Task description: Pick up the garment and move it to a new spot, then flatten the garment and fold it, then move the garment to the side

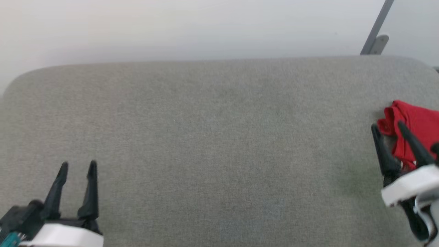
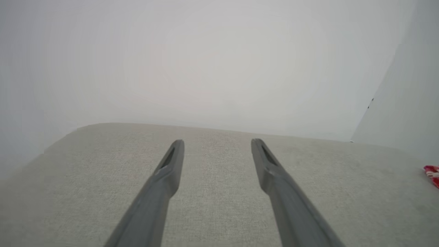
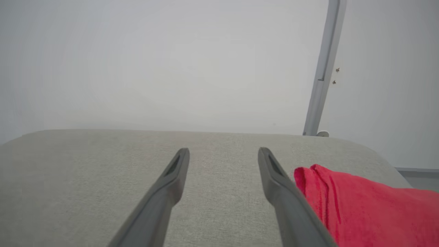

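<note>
The garment [image 1: 416, 128] is a bunched red heap at the right edge of the grey padded surface [image 1: 219, 137]; it also appears red and folded in the right wrist view [image 3: 370, 212], and as a small red scrap far right in the left wrist view [image 2: 432, 173]. No lettering or white sleeves show. My right gripper [image 1: 387, 126] is open beside the heap's left edge, one finger in front of the cloth, nothing between the fingers [image 3: 223, 151]. Far off at the lower left, my left gripper [image 1: 78, 165] stands open over bare fabric [image 2: 216, 141].
The grey surface has rounded far corners and ends at a pale wall [image 1: 171, 27]. A grey metal post [image 1: 375, 31] with a bracket rises behind the far right corner and is seen in the right wrist view [image 3: 322, 68].
</note>
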`<state>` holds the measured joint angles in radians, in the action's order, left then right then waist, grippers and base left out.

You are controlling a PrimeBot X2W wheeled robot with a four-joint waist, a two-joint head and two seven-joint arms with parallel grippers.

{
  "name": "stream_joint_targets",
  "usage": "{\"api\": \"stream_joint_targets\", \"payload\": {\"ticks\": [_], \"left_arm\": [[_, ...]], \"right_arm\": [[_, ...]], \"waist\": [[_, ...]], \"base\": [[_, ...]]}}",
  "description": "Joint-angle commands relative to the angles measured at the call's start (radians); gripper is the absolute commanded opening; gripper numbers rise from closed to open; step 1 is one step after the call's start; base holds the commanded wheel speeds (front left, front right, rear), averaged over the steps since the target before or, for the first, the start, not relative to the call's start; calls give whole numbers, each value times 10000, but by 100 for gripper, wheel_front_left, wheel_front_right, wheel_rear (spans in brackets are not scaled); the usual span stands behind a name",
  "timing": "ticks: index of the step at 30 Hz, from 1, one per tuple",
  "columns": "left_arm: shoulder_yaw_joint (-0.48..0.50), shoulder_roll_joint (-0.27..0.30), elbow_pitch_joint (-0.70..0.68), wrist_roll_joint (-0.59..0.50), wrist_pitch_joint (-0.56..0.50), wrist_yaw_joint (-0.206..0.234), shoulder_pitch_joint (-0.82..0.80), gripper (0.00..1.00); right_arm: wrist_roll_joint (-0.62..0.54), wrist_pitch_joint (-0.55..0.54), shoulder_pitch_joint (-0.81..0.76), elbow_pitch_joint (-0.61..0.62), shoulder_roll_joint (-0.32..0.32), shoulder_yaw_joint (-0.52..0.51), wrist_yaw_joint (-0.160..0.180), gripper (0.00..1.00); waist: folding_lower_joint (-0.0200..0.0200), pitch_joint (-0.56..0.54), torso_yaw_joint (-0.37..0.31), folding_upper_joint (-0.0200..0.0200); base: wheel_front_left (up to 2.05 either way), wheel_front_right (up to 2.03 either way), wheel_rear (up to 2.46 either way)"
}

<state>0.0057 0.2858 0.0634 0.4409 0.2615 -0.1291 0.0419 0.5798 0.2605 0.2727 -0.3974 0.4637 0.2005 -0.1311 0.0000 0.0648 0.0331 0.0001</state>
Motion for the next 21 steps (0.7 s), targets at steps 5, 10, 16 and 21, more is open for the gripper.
{"api": "stream_joint_targets", "payload": {"ticks": [5, 10, 16, 21], "left_arm": [[579, -353, -214, -173, 44, -16, 752, 100], [817, -610, -321, -229, 44, -16, 1109, 100], [868, -748, -323, -282, 44, -16, 1280, 100], [883, -831, -341, -321, 45, -16, 1215, 100]], "right_arm": [[-566, 41, -1429, 1022, -763, -1037, 8, 100], [-953, 42, -2278, 1707, -1286, -1644, 6, 100], [-1092, 43, -2766, 2178, -1611, -1944, 6, 100], [-1133, 44, -2961, 2423, -1804, -2102, 6, 100]], "waist": [[0, -528, 134, -1], [0, -716, 114, -1], [0, -818, 58, -1], [0, -813, -12, -1]], "base": [[0, 0, 0], [0, 0, 0], [0, 0, 0], [0, 0, 0]]}}
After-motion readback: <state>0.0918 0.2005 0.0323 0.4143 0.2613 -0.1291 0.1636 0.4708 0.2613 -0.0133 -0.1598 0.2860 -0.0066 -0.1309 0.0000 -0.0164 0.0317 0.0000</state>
